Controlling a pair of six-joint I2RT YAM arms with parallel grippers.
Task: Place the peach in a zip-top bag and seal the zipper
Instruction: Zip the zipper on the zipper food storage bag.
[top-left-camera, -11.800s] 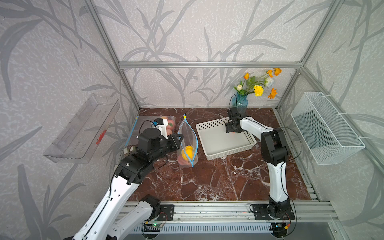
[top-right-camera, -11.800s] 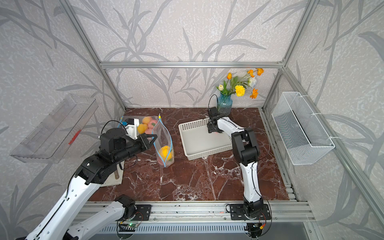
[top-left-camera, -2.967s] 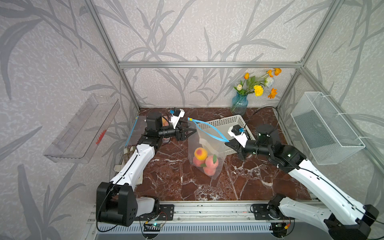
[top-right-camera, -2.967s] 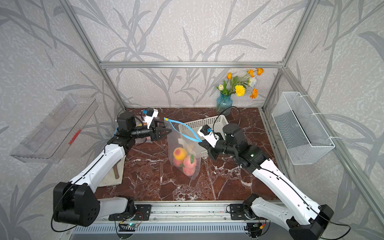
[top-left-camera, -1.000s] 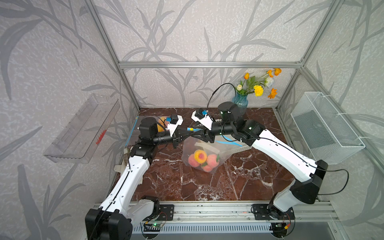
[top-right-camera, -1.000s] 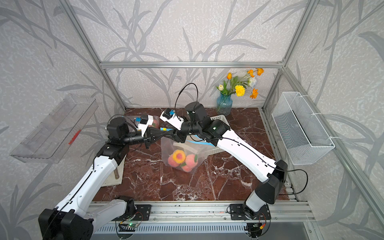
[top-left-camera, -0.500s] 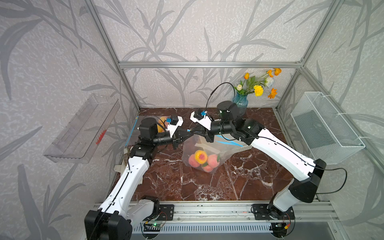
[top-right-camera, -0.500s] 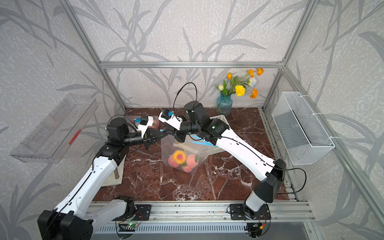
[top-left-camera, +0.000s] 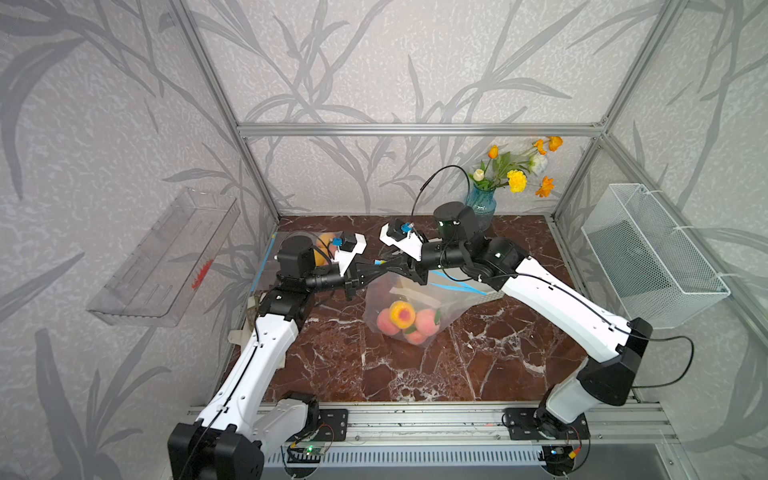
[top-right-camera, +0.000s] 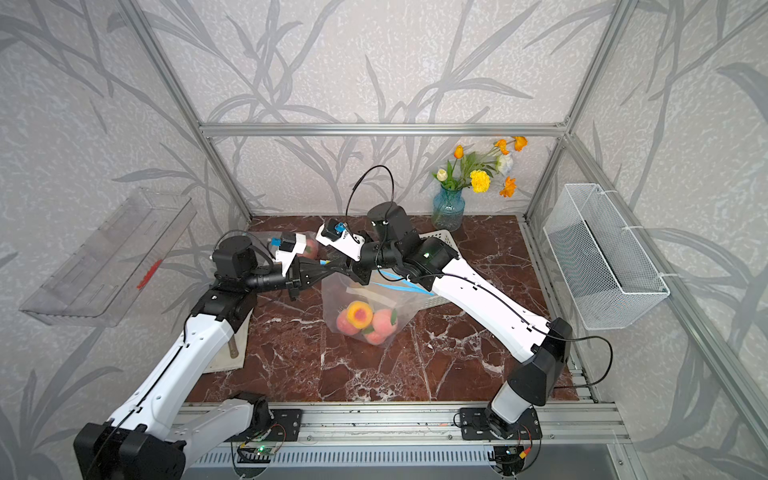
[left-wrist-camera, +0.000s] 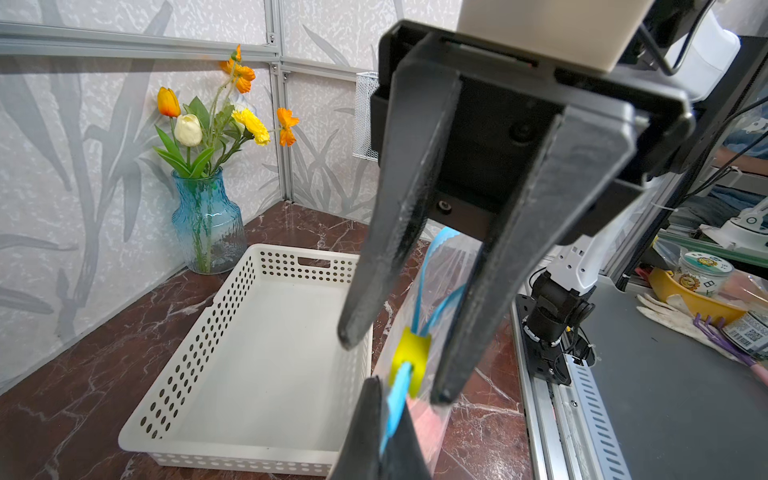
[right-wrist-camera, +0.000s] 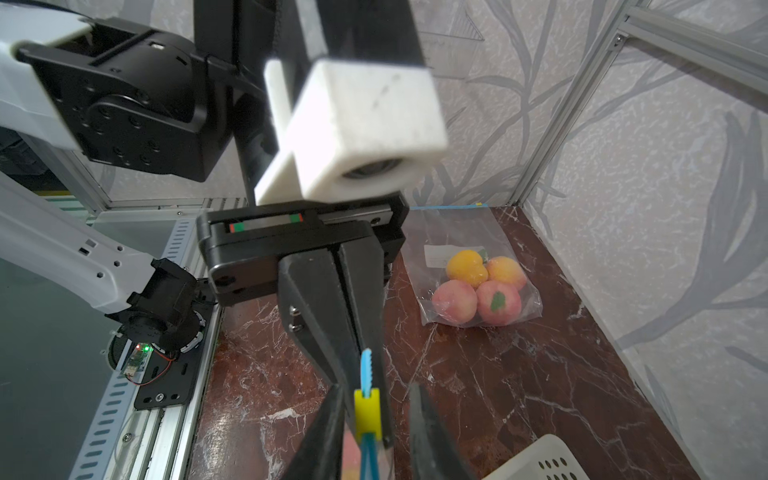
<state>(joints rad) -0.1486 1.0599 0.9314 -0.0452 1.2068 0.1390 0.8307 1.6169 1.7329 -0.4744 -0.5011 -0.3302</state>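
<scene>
A clear zip-top bag (top-left-camera: 419, 297) (top-right-camera: 365, 297) hangs over the marble floor with several peaches (top-left-camera: 401, 316) (top-right-camera: 360, 314) in its bottom. My left gripper (top-left-camera: 375, 266) (top-right-camera: 321, 266) (left-wrist-camera: 390, 399) (right-wrist-camera: 362, 353) is shut on the end of the blue zipper strip (left-wrist-camera: 397, 395). My right gripper (top-left-camera: 384, 264) (top-right-camera: 330, 265) (right-wrist-camera: 376, 390) (left-wrist-camera: 395, 370) faces it tip to tip, open. Its fingers straddle the yellow slider (left-wrist-camera: 411, 353) (right-wrist-camera: 368, 411), which sits right at the left fingertips. Past the slider the two blue tracks (left-wrist-camera: 432, 291) run apart.
A second bag of peaches (right-wrist-camera: 478, 286) (top-left-camera: 324, 243) lies at the back left. A white perforated basket (left-wrist-camera: 303, 255) (top-right-camera: 436, 237) stands behind the bag, beside a blue vase of flowers (top-left-camera: 480, 208) (left-wrist-camera: 205, 224). A wire basket (top-left-camera: 648, 257) and a clear tray (top-left-camera: 166, 257) hang on the side walls.
Three seconds ago my right gripper was at the bag's right end; it has since gone along the zipper to the left end. Over the last second both arms barely move.
</scene>
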